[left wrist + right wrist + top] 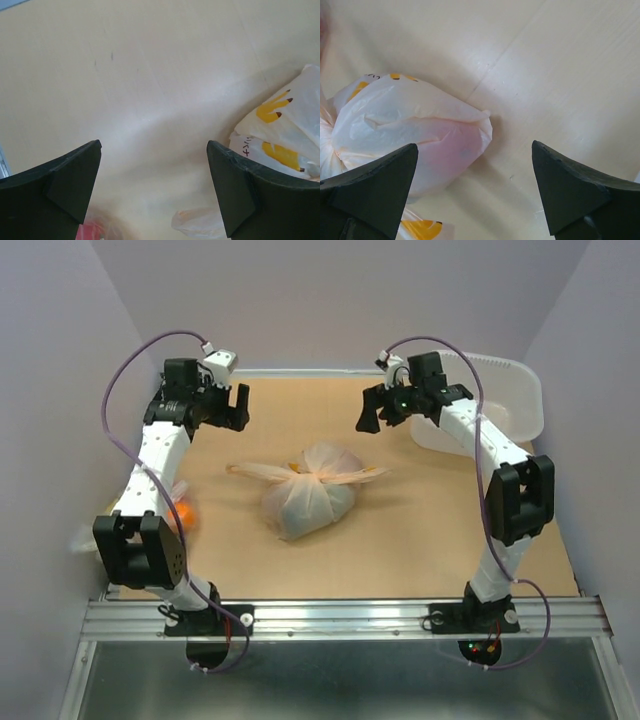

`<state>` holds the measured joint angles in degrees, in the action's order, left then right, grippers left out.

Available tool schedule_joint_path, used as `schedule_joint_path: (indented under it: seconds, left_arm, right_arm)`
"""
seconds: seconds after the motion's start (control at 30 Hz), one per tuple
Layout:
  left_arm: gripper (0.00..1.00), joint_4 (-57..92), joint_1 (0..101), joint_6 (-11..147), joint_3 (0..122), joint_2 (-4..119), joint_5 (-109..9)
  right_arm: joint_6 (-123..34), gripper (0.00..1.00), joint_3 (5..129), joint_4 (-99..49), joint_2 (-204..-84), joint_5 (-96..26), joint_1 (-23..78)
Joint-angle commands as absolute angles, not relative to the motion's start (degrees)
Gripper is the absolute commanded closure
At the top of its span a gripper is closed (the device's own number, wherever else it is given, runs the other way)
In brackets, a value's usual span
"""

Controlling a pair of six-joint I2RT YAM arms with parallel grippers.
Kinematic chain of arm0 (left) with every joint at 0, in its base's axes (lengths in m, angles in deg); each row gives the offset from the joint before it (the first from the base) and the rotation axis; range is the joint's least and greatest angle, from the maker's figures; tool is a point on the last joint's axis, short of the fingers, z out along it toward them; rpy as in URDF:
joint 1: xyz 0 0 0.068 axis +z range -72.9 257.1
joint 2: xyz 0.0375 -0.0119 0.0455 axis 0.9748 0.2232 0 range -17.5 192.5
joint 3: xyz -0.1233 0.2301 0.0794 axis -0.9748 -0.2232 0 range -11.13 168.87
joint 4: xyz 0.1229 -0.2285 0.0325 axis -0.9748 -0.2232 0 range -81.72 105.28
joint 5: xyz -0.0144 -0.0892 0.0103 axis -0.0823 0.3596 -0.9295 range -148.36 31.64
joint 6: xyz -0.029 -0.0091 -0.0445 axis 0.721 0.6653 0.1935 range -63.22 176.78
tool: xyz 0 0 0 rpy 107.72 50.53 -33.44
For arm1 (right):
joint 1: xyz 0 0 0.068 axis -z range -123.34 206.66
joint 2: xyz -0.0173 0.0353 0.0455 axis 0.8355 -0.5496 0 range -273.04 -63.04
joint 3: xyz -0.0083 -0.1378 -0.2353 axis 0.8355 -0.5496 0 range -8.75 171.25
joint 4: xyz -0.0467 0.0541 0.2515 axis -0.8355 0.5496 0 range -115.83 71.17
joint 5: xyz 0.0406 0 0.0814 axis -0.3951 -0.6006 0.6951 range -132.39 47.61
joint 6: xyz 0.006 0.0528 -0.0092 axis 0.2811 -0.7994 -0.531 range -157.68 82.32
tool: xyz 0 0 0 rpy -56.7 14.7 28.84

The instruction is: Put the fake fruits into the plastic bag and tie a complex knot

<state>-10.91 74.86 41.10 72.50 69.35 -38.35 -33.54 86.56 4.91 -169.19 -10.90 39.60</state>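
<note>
Hovering wide open and empty, left gripper (228,418) and right gripper (380,418) flank the bag (305,505), centred on the table (450,540), knot (308,474) bunched on top. Tying looks done; next, simply retreat.

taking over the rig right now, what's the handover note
Left gripper: open, empty, over the far left of the table.
Right gripper: open, empty, beside the white tub.
Plastic bag: mid-table, bulging, touched by neither gripper.
Knot: on top of the bag, tails out to both sides.
Done: bag looks filled and tied.
Left: probably only checking that the knot holds.
</note>
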Motion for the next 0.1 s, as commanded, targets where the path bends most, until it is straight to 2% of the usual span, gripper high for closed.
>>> schedule_joint_path:
  seconds: [0.0,0.07]
  left_arm:
    - [0.01,-4.76,74.29,44.3,71.31,67.67,-41.31]
    - [0.01,-5.1,74.29,44.48,72.27,67.93,-41.48]
  right_arm:
    - [-37.6,0.0,85.12,-4.65,-167.28,-10.39,39.7]
    - [-37.6,0.0,85.29,-5.0,-166.5,-12.32,39.7]
